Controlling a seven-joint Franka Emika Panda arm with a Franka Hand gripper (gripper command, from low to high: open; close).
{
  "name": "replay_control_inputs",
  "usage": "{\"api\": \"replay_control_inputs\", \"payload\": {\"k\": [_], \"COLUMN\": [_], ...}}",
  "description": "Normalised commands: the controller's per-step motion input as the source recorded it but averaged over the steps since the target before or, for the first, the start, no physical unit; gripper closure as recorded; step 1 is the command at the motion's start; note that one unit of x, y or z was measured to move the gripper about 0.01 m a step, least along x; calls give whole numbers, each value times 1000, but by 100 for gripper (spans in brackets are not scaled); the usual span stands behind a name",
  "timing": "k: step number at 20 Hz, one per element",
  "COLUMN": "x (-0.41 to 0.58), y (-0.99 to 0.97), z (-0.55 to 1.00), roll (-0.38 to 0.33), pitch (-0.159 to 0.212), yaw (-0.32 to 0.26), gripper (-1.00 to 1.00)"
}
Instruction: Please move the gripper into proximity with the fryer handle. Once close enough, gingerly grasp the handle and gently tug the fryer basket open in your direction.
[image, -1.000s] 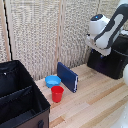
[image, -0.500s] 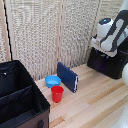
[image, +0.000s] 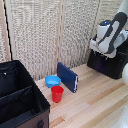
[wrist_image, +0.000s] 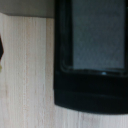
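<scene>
Nearest the exterior camera I see the large black fabric bin (image: 20, 97), open-topped and sitting at that view's left, well clear of my work. Beyond it on the pale wooden tabletop (image: 95, 100) stand a small red plastic cup (image: 57, 93), a shallow blue bowl (image: 52, 80) just behind it, and a flat dark-blue slab (image: 67, 76) propped on edge beside them; none of these lie between me and the appliance. Farthest off, at the exterior view's right against the woven reed screen (image: 50, 35), sits the boxy matte black fryer basket (image: 109, 64), and my white blocky gripper (image: 102, 51) hangs in front of it, pointing down. I judge I am still approaching. The wrist camera looks straight onto the black fryer, but I cannot pick out the fryer handle, and my fingers stand wide apart.
</scene>
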Motion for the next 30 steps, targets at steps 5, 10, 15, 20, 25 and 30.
{"api": "replay_control_inputs", "payload": {"k": [5,10,15,20,25,30], "x": [21,-145,-360,-341,-277,-438], "y": [13,131,177,129,201,847], "z": [-83,75,398,193,179,41], "roll": [8,71,235,300,288,42], "pitch": [54,78,4,96,66,-49], "yaw": [-67,-65,-134,-110,-128,-17], "gripper": [100,100,100,100,100,100]}}
